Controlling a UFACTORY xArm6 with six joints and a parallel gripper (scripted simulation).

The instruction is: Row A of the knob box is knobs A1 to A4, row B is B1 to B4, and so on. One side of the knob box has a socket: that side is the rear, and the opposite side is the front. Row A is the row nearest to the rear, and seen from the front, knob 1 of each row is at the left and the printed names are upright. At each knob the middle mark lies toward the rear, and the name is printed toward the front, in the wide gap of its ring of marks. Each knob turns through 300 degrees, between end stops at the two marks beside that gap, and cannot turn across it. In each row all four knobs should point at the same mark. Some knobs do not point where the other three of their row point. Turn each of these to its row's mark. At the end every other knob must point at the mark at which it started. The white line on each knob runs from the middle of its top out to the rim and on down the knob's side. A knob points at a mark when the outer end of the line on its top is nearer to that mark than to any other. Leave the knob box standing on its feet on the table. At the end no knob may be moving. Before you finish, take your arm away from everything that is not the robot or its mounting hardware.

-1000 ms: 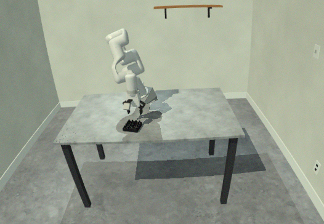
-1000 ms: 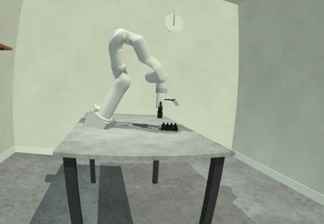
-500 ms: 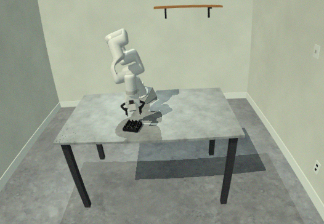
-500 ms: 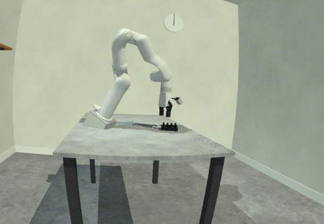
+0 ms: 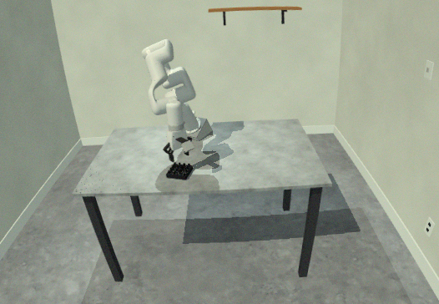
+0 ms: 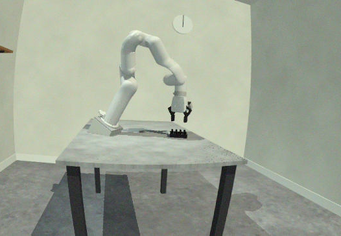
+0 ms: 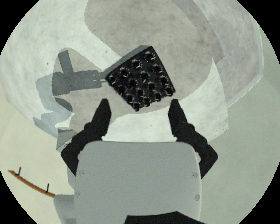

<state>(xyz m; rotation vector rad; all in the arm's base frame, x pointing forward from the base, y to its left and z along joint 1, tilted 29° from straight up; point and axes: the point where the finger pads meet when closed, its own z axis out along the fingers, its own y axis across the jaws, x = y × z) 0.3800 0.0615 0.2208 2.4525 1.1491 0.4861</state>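
The black knob box (image 5: 178, 169) (image 6: 178, 133) (image 7: 141, 80) stands flat on the table, low and square, with several rows of black knobs on top. In the wrist view it appears turned diagonally, one corner toward the gripper. White traces show around the knobs, but the marks, names and pointing directions are too small to read. The socket cannot be made out. My gripper (image 5: 179, 156) (image 6: 179, 120) (image 7: 139, 105) is open and empty, pointing down. Its fingertips are above the box, clear of the knobs, in the exterior view.
The grey table (image 5: 260, 159) (image 6: 128, 149) carries the box near its front edge in the top view. The arm's wedge-shaped base (image 6: 105, 127) stands on the table behind the box. Shadows of the arm lie beside the box. A wall shelf (image 5: 254, 9) hangs far behind.
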